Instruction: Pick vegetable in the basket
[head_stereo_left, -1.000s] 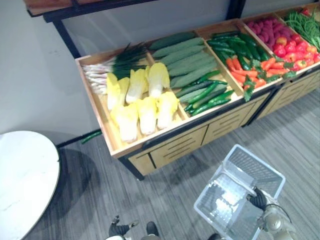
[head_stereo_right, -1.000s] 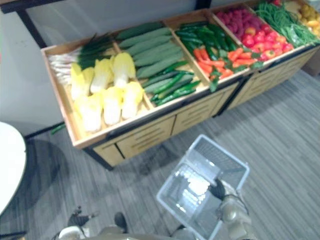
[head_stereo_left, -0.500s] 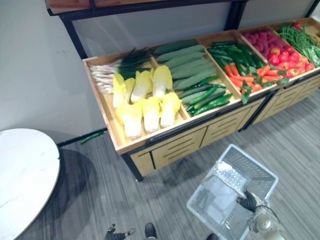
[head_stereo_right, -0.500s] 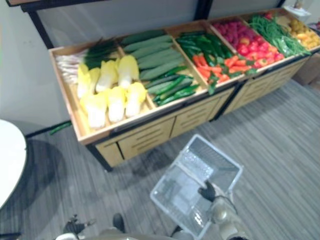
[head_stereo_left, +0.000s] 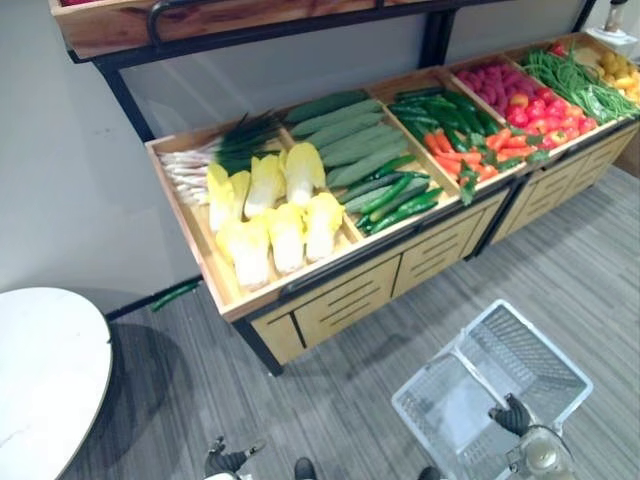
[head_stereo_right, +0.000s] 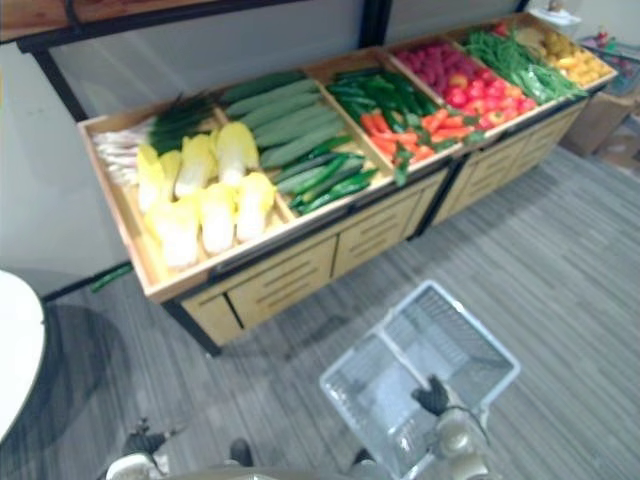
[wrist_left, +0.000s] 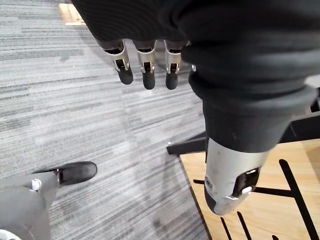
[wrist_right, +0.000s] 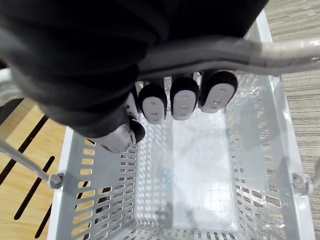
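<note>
A white plastic basket (head_stereo_left: 445, 353) hangs low over the floor in front of the wooden produce stand (head_stereo_left: 340, 298). My right hand (head_stereo_left: 512, 415) is shut on its handle (wrist_right: 240, 50), and the basket's inside (wrist_right: 250, 150) holds nothing. On the stand lie yellow cabbages (head_stereo_left: 270, 215), green onions (head_stereo_left: 215, 150), long cucumbers (head_stereo_left: 350, 135), carrots (head_stereo_left: 460, 155) and red tomatoes (head_stereo_left: 535, 105). My left hand (wrist_left: 145, 65) hangs over the carpet beside the stand's base, fingers straight and holding nothing.
A round white table (head_stereo_left: 40, 380) stands at the lower left. One green vegetable (head_stereo_left: 175, 293) lies on the floor by the stand's left leg. A dark-framed shelf (head_stereo_left: 250, 25) overhangs the stand. Grey carpet lies between me and the stand.
The camera has shifted, so the stand and basket sit elsewhere in the picture. My right hand keeps its hold on the basket handle.
</note>
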